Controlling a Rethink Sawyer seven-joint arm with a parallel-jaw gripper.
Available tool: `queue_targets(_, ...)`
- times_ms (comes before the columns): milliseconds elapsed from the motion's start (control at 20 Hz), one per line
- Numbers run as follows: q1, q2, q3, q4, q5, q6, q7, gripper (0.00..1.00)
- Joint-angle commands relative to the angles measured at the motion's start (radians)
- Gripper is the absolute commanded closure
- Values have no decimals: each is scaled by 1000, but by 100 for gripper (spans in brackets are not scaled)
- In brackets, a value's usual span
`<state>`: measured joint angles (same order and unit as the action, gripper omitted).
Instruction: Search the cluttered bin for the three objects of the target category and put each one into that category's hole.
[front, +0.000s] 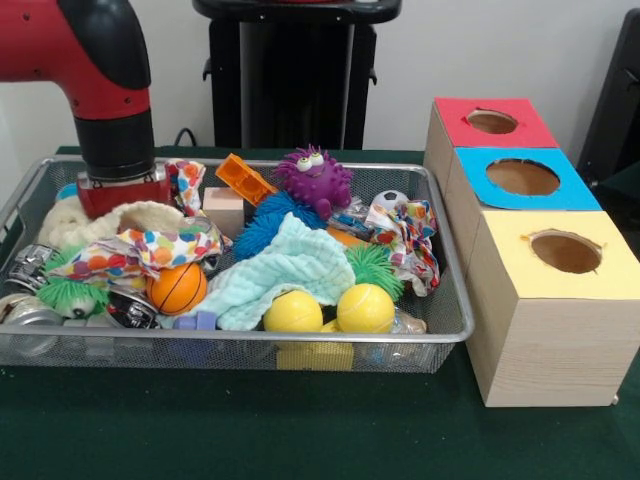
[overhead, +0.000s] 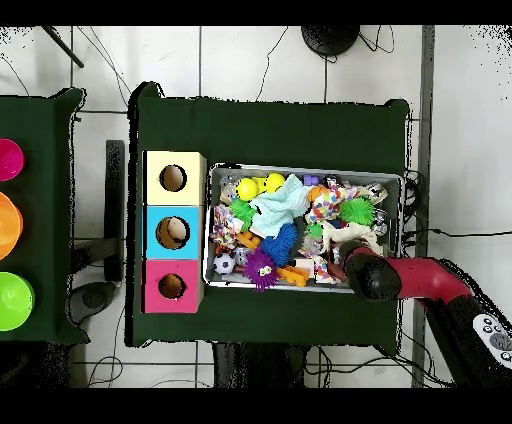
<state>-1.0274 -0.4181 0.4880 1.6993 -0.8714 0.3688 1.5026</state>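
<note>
Bin of wire mesh sits on the green table, crammed with toys, just beside three boxes at its 3 o'clock in the front view. Along its near wall lie two yellow balls, side by side, with an orange ball at their 9 o'clock. A mint cloth is heaped in the middle, touching the balls. At its 12 o'clock stands a purple spiky toy, with an orange block just beside it at 9 o'clock and a blue spiky ball under both. A green spiky ball lies at the cloth's 3 o'clock, a dotted cloth at its 9 o'clock.

Gripper reaches down into the bin's far corner at 10 o'clock, over a cream plush; whether its jaws are open or closed, I cannot tell, since the clutter hides them.

Boxes run in a row: yellow box nearest, blue box between, red box farthest, each with a round hole on top.
</note>
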Motion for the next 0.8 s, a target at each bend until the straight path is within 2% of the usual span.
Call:
queue_targets(50, 36, 120, -60, -30, -67, 14, -18, 100)
queue_targets(350, 55, -9, -44, 58, 4, 92, -24, 100)
queue_targets(600, 70, -188, 0, 173, 100, 153, -4, 100)
queue_targets(800, 79, -331, 49, 244, 212, 219, -5, 100)
